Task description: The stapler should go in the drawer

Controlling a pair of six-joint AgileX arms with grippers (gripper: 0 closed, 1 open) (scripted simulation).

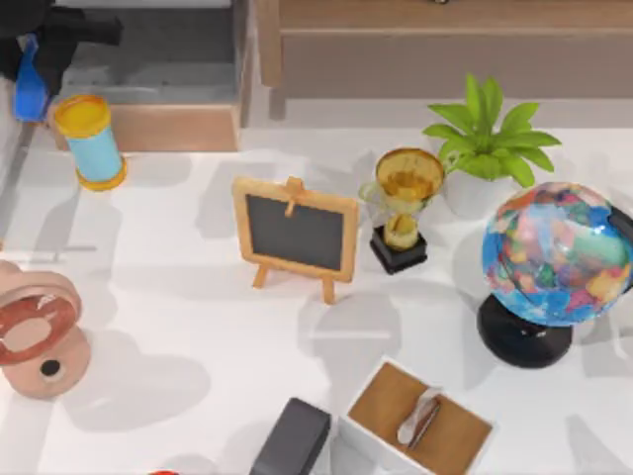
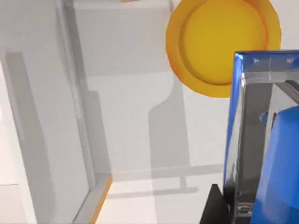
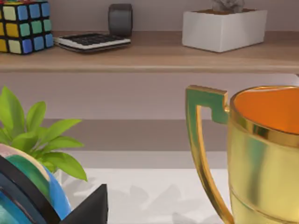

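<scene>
White table (image 1: 198, 327), open drawer (image 1: 148, 127) cut off at top left, left gripper (image 1: 35, 59) half cropped, clamped on stapler (image 1: 30, 91), right gripper's grip indiscernible.

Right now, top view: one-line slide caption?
Left gripper carries the blue stapler at the open drawer's left edge, beside the yellow-capped cylinder.

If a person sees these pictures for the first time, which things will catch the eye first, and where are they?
The colourful globe on its black stand at the table's right side draws the eye first, with the golden trophy and the small chalkboard near the middle. At the top left, the left gripper holds the bright-blue stapler beside the open drawer, next to a blue cylinder with yellow caps.
</scene>
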